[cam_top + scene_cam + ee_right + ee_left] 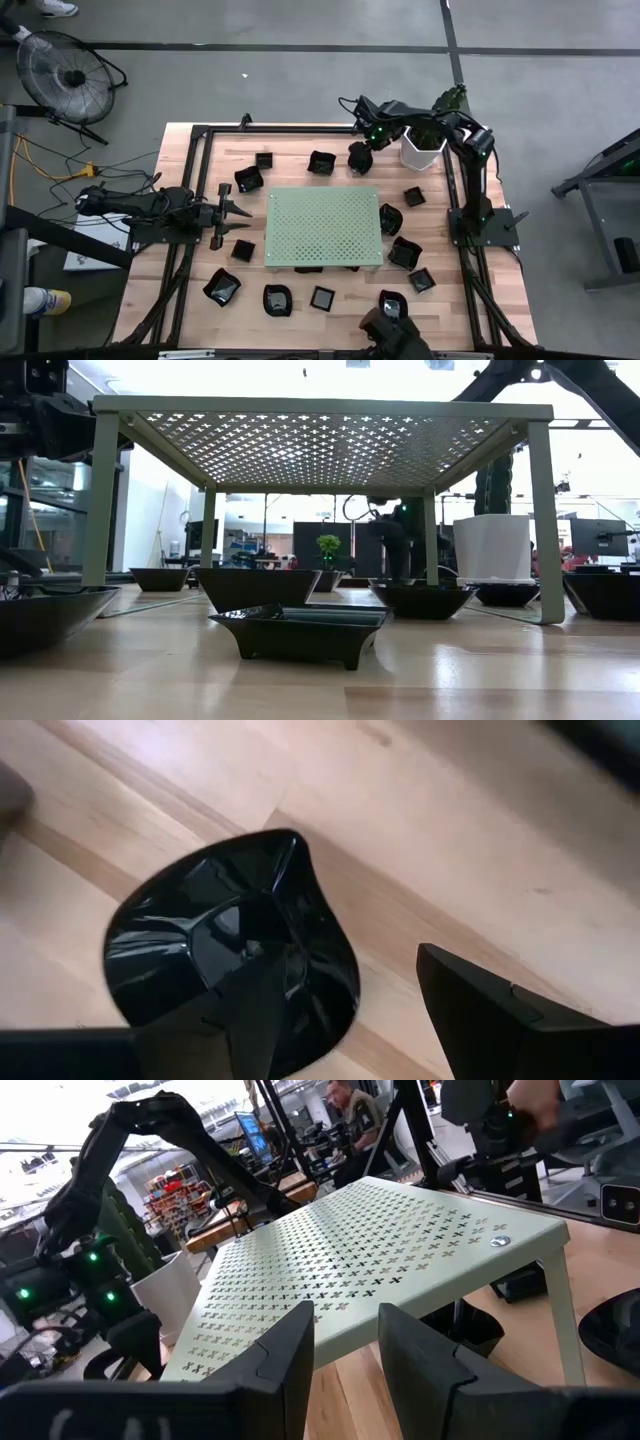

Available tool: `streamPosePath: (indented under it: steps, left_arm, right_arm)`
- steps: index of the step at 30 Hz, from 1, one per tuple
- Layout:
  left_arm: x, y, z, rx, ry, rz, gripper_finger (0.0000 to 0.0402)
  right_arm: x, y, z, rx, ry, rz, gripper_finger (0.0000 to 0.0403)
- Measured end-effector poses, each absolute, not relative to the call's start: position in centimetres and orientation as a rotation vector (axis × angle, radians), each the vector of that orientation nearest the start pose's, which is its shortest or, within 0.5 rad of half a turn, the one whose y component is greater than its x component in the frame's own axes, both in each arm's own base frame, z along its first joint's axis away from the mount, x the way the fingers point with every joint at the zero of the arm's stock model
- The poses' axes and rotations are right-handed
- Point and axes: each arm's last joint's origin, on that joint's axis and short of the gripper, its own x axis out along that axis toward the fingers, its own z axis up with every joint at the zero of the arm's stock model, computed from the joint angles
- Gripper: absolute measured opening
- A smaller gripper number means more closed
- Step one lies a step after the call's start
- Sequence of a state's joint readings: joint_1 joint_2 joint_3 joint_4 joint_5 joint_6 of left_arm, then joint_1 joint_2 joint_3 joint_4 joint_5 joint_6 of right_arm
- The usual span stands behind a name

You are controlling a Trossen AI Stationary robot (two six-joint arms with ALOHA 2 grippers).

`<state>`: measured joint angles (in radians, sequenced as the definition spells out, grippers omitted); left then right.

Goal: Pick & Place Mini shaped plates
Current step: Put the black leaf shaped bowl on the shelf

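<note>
Several mini shaped plates, small glossy black dishes such as one [249,179] and another [405,252], lie on the wooden table around the green perforated board [322,226], which stands on legs. My right gripper [360,157] is open and points down over a petal-edged plate [230,950] near the table's far edge. One finger [255,1010] is above the plate's hollow, the other [490,1010] is outside its rim. My left gripper [345,1345] waits open and level at the board's left side with nothing between its fingers. My right gripper straddles the plate's rim [335,955] from above, and the plate lies flat on the table. Whether either finger touches the plate, I cannot tell.
A white hexagonal plant pot [422,148] stands just right of my right gripper. More black plates lie under and beside the board, one in front in the low view [300,632]. A black frame [200,135] edges the table. A person [350,1105] sits beyond the table.
</note>
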<state>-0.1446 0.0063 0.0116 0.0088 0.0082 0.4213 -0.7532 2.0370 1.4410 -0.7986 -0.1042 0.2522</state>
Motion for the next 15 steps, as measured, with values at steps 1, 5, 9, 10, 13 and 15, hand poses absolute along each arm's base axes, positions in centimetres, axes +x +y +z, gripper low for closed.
streamPosePath:
  steps: [1, 5, 9, 10, 13, 15]
  left_arm:
    - [9.6, -1.4, 16.8, 0.42, -0.046, -0.148, 0.0111]
    - [9.6, -1.4, 16.8, 0.42, -0.046, -0.148, 0.0111]
    - [9.6, -1.4, 16.8, 0.42, -0.046, -0.148, 0.0111]
    - [9.6, -1.4, 16.8, 0.42, -0.046, -0.148, 0.0111]
    - [9.6, -1.4, 16.8, 0.42, -0.046, -0.148, 0.0111]
    - [9.6, -1.4, 16.8, 0.42, -0.046, -0.148, 0.0111]
  right_arm:
    - [28.9, -26.6, 15.2, 0.803, 1.238, -0.695, 0.022]
    - [29.1, -26.7, 14.4, 0.804, 1.252, -0.679, 0.022]
    - [29.1, -26.7, 14.2, 0.806, 1.257, -0.673, 0.022]
    - [29.1, -26.7, 14.2, 0.807, 1.256, -0.672, 0.022]
    - [29.1, -26.7, 14.2, 0.803, 1.26, -0.668, 0.022]
    - [29.1, -26.7, 14.2, 0.802, 1.261, -0.669, 0.0216]
